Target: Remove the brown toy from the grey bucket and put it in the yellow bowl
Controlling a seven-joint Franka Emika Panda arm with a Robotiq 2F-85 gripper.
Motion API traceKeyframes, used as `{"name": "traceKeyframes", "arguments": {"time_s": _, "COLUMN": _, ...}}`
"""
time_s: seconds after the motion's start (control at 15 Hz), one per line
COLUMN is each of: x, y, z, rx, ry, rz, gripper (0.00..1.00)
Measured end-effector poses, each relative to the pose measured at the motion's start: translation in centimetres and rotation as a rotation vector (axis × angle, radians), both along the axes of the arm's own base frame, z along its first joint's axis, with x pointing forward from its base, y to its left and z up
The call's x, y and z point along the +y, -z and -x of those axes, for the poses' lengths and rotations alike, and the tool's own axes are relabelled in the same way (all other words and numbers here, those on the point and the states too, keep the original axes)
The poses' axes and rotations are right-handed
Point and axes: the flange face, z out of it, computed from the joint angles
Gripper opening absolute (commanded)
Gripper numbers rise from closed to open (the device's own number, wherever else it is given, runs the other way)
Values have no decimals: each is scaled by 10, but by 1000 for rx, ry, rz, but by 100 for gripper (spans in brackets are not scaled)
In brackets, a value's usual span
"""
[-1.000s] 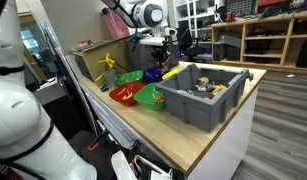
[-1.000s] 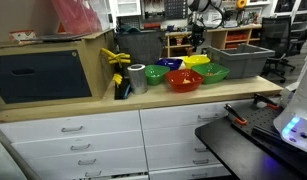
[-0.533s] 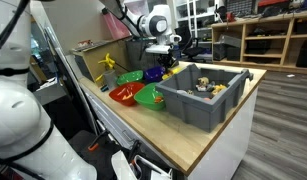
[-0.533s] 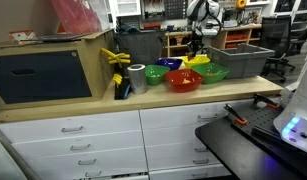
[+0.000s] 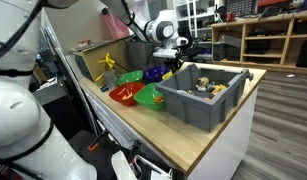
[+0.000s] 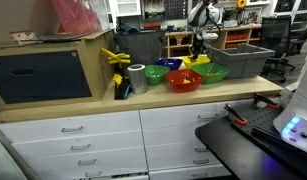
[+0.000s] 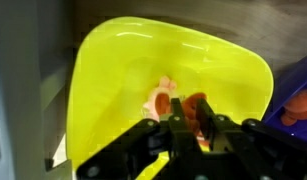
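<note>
Hanging above the yellow bowl (image 7: 123,70), the tool (image 7: 193,128) is seen in the wrist view with its two dark fingers (image 7: 178,125) drawn close together; the toy (image 7: 196,108), a small orange-brown lump with a paler part at its side, is being let go from between them; the picture is blurred there, so finer detail of the toy cannot be made out. The toy is thus found over the middle of the yellow bowl, being released from the tool; whether it touches the bowl's floor cannot be told.

In both exterior views the tool (image 5: 174,63) (image 6: 200,52) is shown pointing down just above the yellow bowl (image 5: 173,74) (image 6: 196,62); the toy itself is too small to be picked out there. The bucket (image 5: 198,108) (image 6: 245,62) stands just beside the yellow bowl on the tabletop (image 5: 208,145); pale and tan items are seen lying inside it in an exterior view. A green bowl (image 5: 150,97) and a red bowl (image 5: 124,95) are set near the tabletop's front edge, close to the bucket's wall; a blue bowl (image 6: 171,65) is placed behind them, near the yellow bowl; a silver can (image 6: 137,77) is seen further along, beside the bowls.
</note>
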Motion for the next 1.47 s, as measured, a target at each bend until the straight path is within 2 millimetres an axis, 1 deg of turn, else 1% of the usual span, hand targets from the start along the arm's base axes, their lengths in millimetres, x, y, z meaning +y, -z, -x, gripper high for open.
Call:
{"name": "traceKeyframes", "arguments": {"time_s": 0.13, "x": -6, "y": -4, "z": -2, "rx": -10, "ry": 8, "rz": 3, "gripper": 66}}
{"name": "traceKeyframes", "arguments": {"time_s": 0.33, "x": -16, "y": -12, "z": -4, "rx": -26, "ry": 22, "rz": 10, "gripper": 90}}
{"name": "traceKeyframes", "arguments": {"time_s": 0.4, "x": -19, "y": -15, "z": -5, "rx": -30, "ry": 29, "rz": 14, "gripper": 96}}
{"name": "traceKeyframes", "arguments": {"time_s": 0.47, "x": -23, "y": -19, "z": -5, "rx": -33, "ry": 34, "rz": 17, "gripper": 99}}
{"name": "traceKeyframes", "arguments": {"time_s": 0.67, "x": -29, "y": -32, "z": -2, "rx": -24, "ry": 43, "rz": 17, "gripper": 100}}
{"name": "traceKeyframes", "arguments": {"time_s": 0.87, "x": -27, "y": -53, "z": 3, "rx": 1, "ry": 41, "rz": 3, "gripper": 100}}
{"name": "traceKeyframes", "arguments": {"time_s": 1.07, "x": -17, "y": -76, "z": 9, "rx": 44, "ry": 52, "rz": -18, "gripper": 100}}
{"name": "traceKeyframes", "arguments": {"time_s": 1.47, "x": 11, "y": -113, "z": 23, "rx": 128, "ry": 74, "rz": -39, "gripper": 100}}
